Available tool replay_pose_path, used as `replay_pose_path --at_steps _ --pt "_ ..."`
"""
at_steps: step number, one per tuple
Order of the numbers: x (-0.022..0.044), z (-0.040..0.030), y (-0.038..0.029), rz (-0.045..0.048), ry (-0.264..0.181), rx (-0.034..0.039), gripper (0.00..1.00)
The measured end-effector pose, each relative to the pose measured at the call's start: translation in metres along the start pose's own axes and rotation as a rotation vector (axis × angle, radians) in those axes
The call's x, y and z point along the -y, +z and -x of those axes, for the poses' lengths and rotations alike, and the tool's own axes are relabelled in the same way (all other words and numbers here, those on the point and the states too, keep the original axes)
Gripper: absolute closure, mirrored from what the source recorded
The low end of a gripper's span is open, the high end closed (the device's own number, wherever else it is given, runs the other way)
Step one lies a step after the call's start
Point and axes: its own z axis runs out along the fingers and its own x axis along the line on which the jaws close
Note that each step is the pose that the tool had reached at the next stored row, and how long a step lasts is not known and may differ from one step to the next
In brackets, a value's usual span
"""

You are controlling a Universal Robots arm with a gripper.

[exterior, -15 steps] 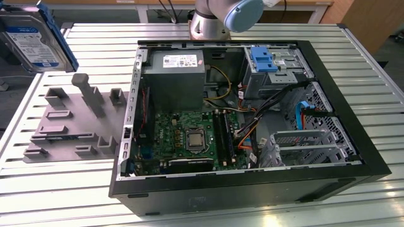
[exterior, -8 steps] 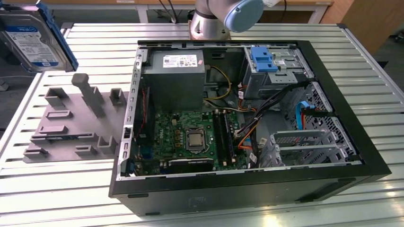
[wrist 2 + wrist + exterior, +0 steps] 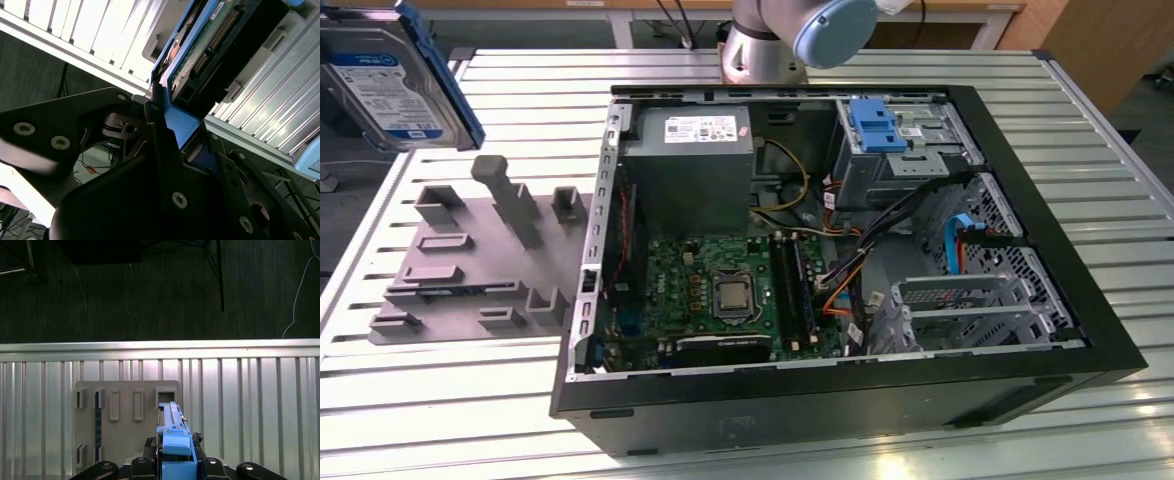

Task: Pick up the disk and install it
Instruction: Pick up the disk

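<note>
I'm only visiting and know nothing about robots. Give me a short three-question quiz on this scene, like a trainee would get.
1. True or false: the disk lies inside the computer case.
2. What does the gripper hold? A) a cable B) the disk C) nothing
3. Fill in: the grey holder lies toward the exterior view's ____ of the computer case.
Key: 1 false; 2 B; 3 left.

the disk (image 3: pixel 380 75) hangs in open air; computer case (image 3: pixel 827 392) open-topped, black cables (image 3: pixel 914 207) crossing beside its drive cage (image 3: pixel 961 302)
</note>
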Motion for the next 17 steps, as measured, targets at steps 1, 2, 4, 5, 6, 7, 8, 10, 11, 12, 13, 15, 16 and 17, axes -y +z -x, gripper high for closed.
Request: replay_pose_path --at_steps 1,2,4,5,6,7,8,10,11,12,13,15,16,17 --pt "0.0000 0.0000 -0.0003 0.0000 0.000 0.0000 0.64" --pt "0.0000 0.0000 -0.0006 0.0000 0.000 0.0000 0.64" --pt "0.0000 0.0000 -0.0012 -0.0001 0.000 0.0000 0.64" --pt "0.0000 0.0000 -0.0014 -0.0001 0.000 0.0000 0.64" --pt "0.0000 0.0000 -0.0016 -0.0001 0.000 0.0001 0.64" --pt "0.0000 0.0000 -0.0020 0.0001 0.000 0.0000 0.64" --pt "0.0000 0.0000 -0.0022 0.0000 0.000 0.0000 0.64" --pt "0.0000 0.0000 -0.0024 -0.0002 0.000 0.0001 0.64" --pt "0.0000 0.0000 -0.0026 -0.0001 0.000 0.0001 0.64" --pt "0.0000 0.0000 -0.0028 0.0000 0.000 0.0000 0.64" --pt "-0.0001 0.0000 -0.0030 0.0000 0.000 0.0000 0.64" --pt "-0.0001 0.0000 -0.0040 0.0000 0.000 0.0000 0.64" --pt "0.0000 0.0000 -0.0040 0.0000 0.000 -0.0002 0.64" --pt "0.0000 0.0000 -0.0040 0.0000 0.000 -0.0002 0.64"
